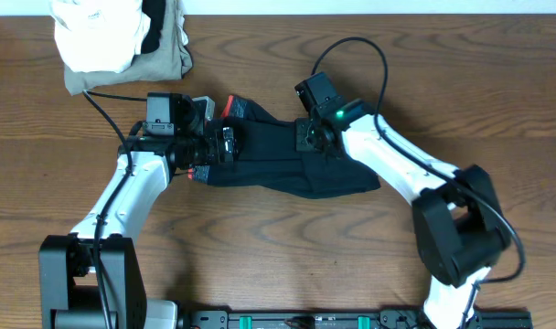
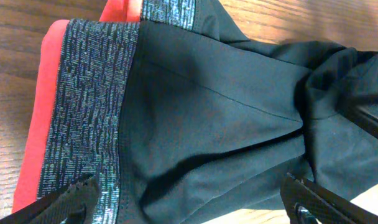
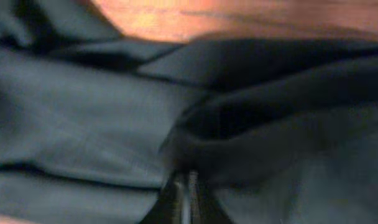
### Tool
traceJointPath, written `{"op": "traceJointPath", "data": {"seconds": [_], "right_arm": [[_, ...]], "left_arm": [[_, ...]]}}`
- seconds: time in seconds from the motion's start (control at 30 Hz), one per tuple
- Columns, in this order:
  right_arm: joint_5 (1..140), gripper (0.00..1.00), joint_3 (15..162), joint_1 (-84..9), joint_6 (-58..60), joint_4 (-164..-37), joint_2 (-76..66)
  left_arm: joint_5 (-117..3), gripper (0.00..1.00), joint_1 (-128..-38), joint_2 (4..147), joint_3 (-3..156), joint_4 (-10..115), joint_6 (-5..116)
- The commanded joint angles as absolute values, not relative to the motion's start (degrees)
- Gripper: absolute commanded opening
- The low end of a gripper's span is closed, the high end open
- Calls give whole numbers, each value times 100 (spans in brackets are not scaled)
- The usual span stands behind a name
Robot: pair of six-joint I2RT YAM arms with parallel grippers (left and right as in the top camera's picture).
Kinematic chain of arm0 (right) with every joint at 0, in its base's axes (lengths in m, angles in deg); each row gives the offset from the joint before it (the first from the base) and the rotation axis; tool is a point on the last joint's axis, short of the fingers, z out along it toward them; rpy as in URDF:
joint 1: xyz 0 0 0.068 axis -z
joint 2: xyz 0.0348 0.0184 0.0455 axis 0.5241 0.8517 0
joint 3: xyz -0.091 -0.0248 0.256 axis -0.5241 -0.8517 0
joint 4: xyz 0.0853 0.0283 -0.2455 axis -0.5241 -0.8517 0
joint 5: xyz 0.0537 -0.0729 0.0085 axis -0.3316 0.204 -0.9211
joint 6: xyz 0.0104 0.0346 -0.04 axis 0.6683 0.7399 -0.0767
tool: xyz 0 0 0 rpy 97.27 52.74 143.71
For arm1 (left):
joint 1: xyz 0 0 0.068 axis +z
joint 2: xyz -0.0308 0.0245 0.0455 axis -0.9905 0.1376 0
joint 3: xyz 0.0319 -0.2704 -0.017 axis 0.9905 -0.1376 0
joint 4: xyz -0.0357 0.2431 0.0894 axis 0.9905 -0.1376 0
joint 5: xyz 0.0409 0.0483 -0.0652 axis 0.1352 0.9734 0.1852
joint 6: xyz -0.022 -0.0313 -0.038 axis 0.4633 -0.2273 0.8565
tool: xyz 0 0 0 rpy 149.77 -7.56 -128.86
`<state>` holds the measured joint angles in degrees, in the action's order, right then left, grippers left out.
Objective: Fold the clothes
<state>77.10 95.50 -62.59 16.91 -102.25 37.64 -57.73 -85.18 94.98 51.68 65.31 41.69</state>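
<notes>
- At mid-table the clothes (image 1: 287,169) lie crumpled between the arms, with the waistband (image 2: 89,106) toward the left gripper (image 1: 225,144).
- Left gripper: jaws wide apart over the waistband, holding nothing.
- Right gripper (image 1: 310,137): jaws together at a fold; I cannot tell if cloth is pinched.
- The cloth is likely light, limp and a little slick; the firmer waistband corners look the best hold.
- Table (image 1: 287,265): smooth wood with room in front; a folded pile (image 1: 122,41) sits far left.

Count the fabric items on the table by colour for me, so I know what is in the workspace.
Black garment, with grey waistband and red-orange edge: 1
White cloth: 1
Khaki-olive garment: 1
Black cloth: 1
Total: 4
</notes>
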Motion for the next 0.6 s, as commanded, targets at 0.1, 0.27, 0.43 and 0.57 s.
{"op": "traceJointPath", "data": {"seconds": [0.1,0.27,0.43,0.57], "right_arm": [[8156,1,9467,-6189,1715,-9738,4339],[8370,1,9495,-6077,1711,-9688,4356],[8440,1,9788,-5776,1709,-9969,4225],[8447,7,10306,-5492,1494,-10590,3917]], "left_arm": [[-5830,95,-8490,9424,5131,6520,4073],[-5830,95,-8490,9424,5131,6523,4073],[-5830,95,-8490,9424,5131,6520,4073],[-5830,95,-8490,9424,5131,6520,4073]]}}
